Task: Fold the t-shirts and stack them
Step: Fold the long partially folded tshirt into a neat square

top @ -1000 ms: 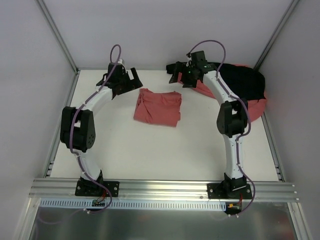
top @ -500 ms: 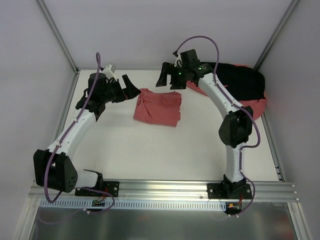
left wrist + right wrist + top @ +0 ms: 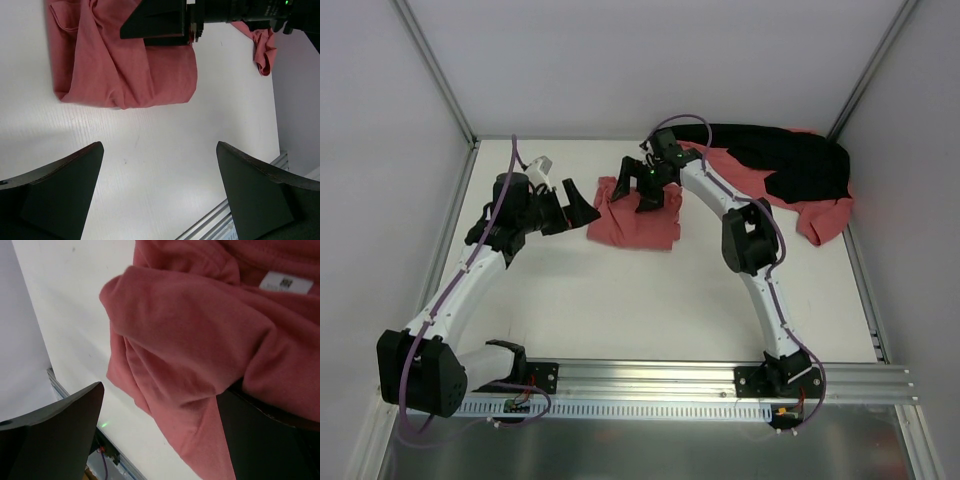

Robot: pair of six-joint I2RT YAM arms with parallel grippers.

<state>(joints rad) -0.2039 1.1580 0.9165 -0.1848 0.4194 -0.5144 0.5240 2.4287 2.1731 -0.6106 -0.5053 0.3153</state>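
Note:
A folded salmon-red t-shirt point(image 3: 632, 220) lies on the white table at centre back. My right gripper point(image 3: 646, 187) is open and sits low over its far edge. In the right wrist view the cloth point(image 3: 200, 340) fills the space between the spread fingers, with a white neck label point(image 3: 286, 282) showing. My left gripper point(image 3: 576, 205) is open and empty, just left of the folded shirt, over bare table. The left wrist view shows that shirt point(image 3: 115, 65) ahead of the fingers. More salmon t-shirt cloth point(image 3: 820, 215) lies crumpled at the back right.
A black cloth point(image 3: 800, 160) lies over the back-right pile. Grey walls with metal corner posts point(image 3: 440, 80) close in the table. An aluminium rail point(image 3: 650, 375) runs along the near edge at the arm bases.
My right gripper has swung left from the back-right pile and come down over the folded shirt. My left arm has drawn back, and its gripper now sits beside the shirt's left edge.

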